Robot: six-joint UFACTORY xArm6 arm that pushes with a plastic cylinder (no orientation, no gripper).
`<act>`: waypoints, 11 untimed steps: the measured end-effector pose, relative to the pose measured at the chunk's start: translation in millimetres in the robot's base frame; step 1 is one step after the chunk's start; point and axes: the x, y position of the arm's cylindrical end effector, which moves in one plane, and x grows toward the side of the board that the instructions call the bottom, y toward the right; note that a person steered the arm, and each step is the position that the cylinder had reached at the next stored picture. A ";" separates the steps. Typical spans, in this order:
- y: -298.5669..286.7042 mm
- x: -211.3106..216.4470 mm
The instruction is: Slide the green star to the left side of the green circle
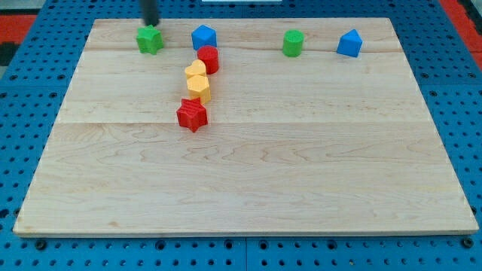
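Note:
The green star [150,40] lies near the board's top edge at the view's left. The green circle [293,43] stands near the top edge, right of centre, far to the star's right. My tip [151,23] is just above the green star, at its top side, close to or touching it. A blue block [203,37] and a red cylinder [208,59] sit between the star and the circle.
A yellow heart [195,71], a yellow hexagon block [199,87] and a red star [192,114] form a line running down from the red cylinder. Another blue block [349,43] sits right of the green circle. The wooden board [248,188] lies on a blue pegboard.

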 end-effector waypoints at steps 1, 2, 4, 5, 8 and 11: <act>-24.4 59.3; 20.0 101.7; 22.9 68.5; 6.4 60.7; 10.1 34.3; 67.6 14.9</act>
